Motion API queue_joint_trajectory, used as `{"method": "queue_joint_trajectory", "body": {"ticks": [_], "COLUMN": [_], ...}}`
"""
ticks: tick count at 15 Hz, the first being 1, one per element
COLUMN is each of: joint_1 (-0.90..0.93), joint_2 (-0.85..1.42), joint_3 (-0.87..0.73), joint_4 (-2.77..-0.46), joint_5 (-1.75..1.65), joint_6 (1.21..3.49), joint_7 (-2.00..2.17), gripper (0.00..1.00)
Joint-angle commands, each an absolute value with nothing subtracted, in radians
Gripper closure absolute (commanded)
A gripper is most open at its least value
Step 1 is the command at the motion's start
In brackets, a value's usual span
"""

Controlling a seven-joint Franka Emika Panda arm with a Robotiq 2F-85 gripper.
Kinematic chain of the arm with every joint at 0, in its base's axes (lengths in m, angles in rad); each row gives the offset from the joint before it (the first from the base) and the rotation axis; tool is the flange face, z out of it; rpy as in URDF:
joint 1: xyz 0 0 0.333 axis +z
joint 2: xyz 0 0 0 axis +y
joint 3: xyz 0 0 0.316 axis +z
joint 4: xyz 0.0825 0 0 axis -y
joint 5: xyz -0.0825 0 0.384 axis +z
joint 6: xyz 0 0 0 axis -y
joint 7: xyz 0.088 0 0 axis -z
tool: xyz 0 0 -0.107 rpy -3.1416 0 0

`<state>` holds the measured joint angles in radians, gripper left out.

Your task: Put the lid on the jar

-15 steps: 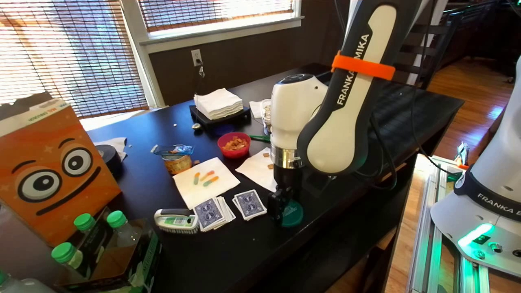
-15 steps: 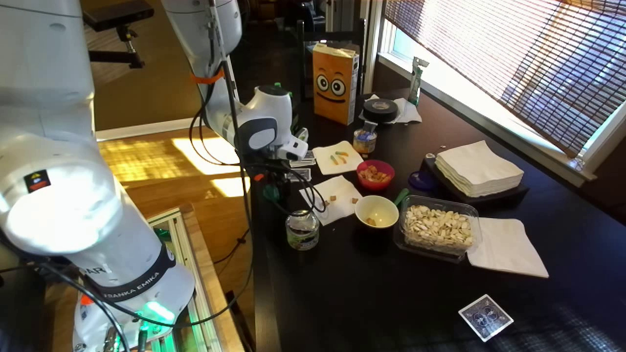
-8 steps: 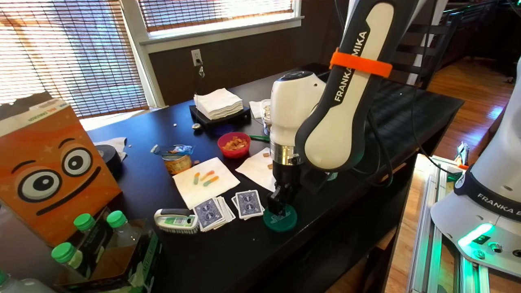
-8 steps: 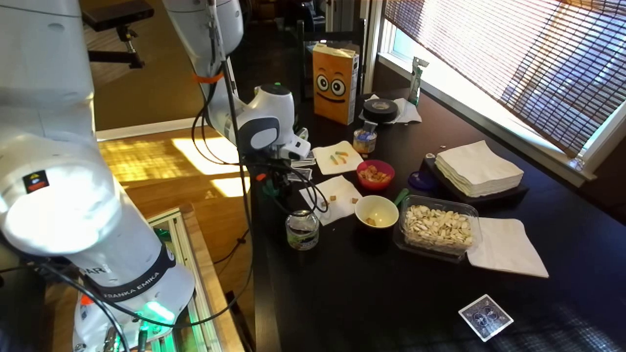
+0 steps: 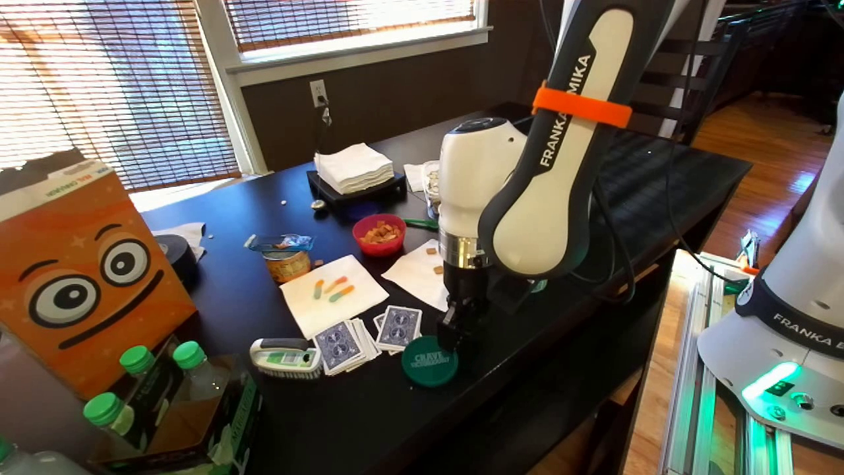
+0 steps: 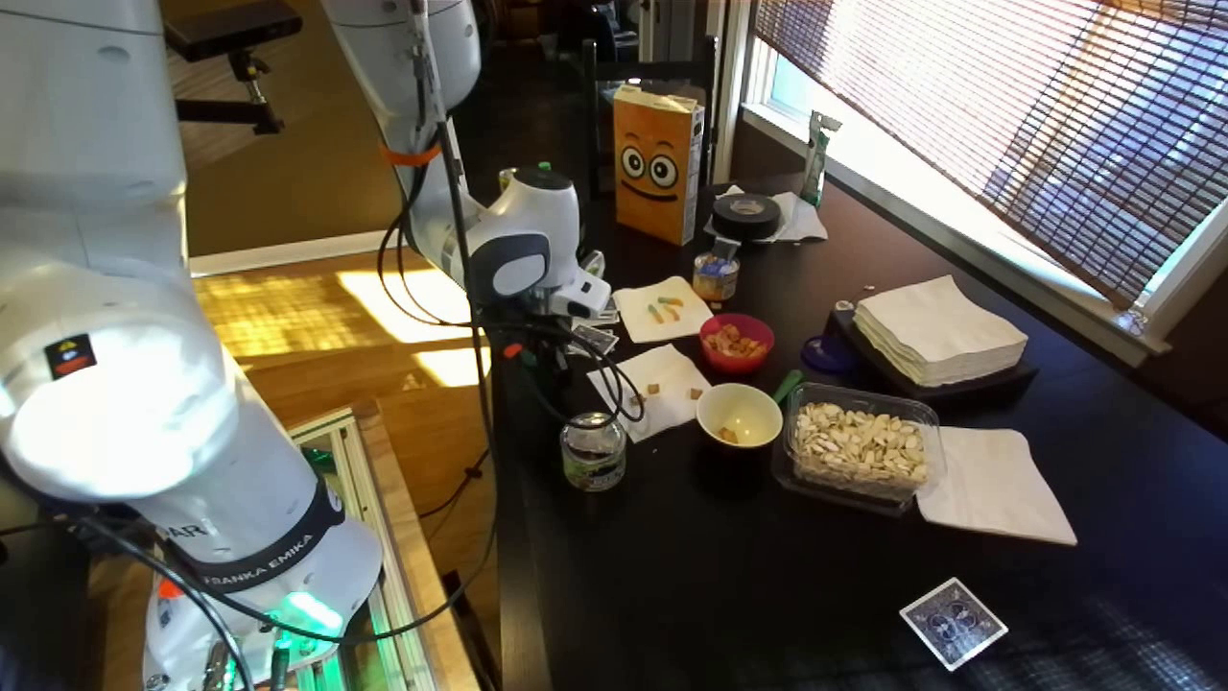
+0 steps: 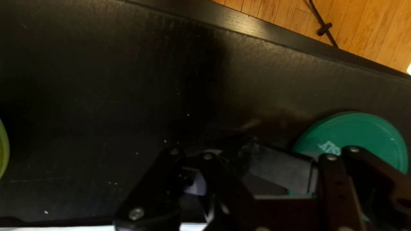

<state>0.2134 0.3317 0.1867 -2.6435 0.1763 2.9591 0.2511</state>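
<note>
In an exterior view the black gripper [image 5: 452, 338], pinched together, hangs just beside the flat, lettered green lid [image 5: 429, 364] on the dark table [image 5: 359, 419]; whether it touches, I can't tell. In an exterior view the clear jar [image 6: 593, 461] stands near a smooth cream bowl [image 6: 739, 413], the arm [image 6: 528, 233] hiding the lid. In the wrist view, the gripper partly covers it.

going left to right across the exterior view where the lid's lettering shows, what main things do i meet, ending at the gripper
Orange box → brush → red bowl → lid → gripper
</note>
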Motion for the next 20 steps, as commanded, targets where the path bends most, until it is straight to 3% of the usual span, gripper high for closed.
{"method": "queue_joint_trajectory", "body": {"ticks": [1,3,5,11,16,20], "joint_1": [0.228,0.228,0.225,0.208,0.256,0.301], "joint_2": [0.320,0.311,0.280,0.216,0.220,0.246], "joint_3": [0.171,0.168,0.183,0.258,0.227,0.181], "joint_4": [-2.658,-2.663,-2.674,-2.646,-2.582,-2.515], "joint_5": [0.169,0.168,0.175,0.202,0.162,0.104], "joint_6": [2.955,2.952,2.959,2.932,2.856,2.762], "joint_7": [0.266,0.265,0.261,0.230,0.314,0.397], "gripper": [0.99,0.99,0.74,0.34,0.00,0.00]}}
